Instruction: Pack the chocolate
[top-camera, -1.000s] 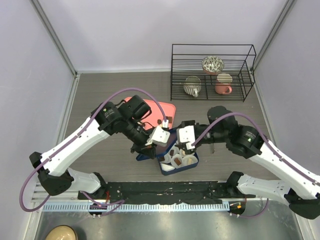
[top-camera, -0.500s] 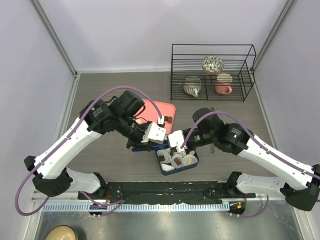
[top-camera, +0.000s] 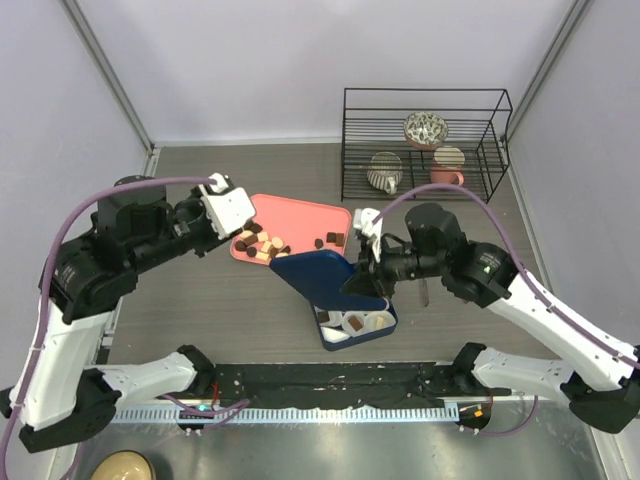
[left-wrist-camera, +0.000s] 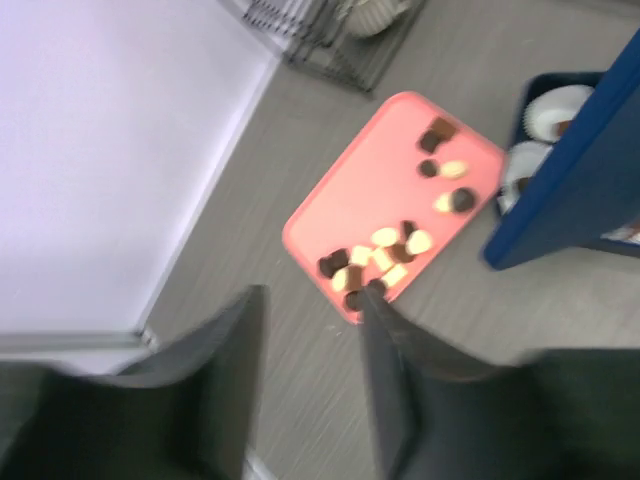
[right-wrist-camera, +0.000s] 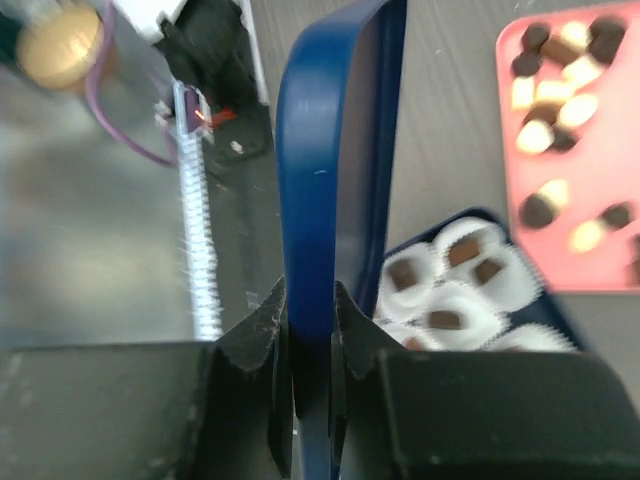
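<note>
Right wrist: right claw (right-wrist-camera: 312, 300) pinched edge of blue lid (right-wrist-camera: 335, 150), lid upright. Left wrist: left claw (left-wrist-camera: 312, 300) spread; chocolate (left-wrist-camera: 385, 250) lay on pink tray (left-wrist-camera: 360, 190).

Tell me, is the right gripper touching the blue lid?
Touching. In the right wrist view the right gripper clamps the blue lid: one finger presses on each face, with no gap.

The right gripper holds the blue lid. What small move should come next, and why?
Probably lower the blue lid onto the box to close it: the right gripper pinches its edge above the open box, and chocolates already sit in its cups.
</note>
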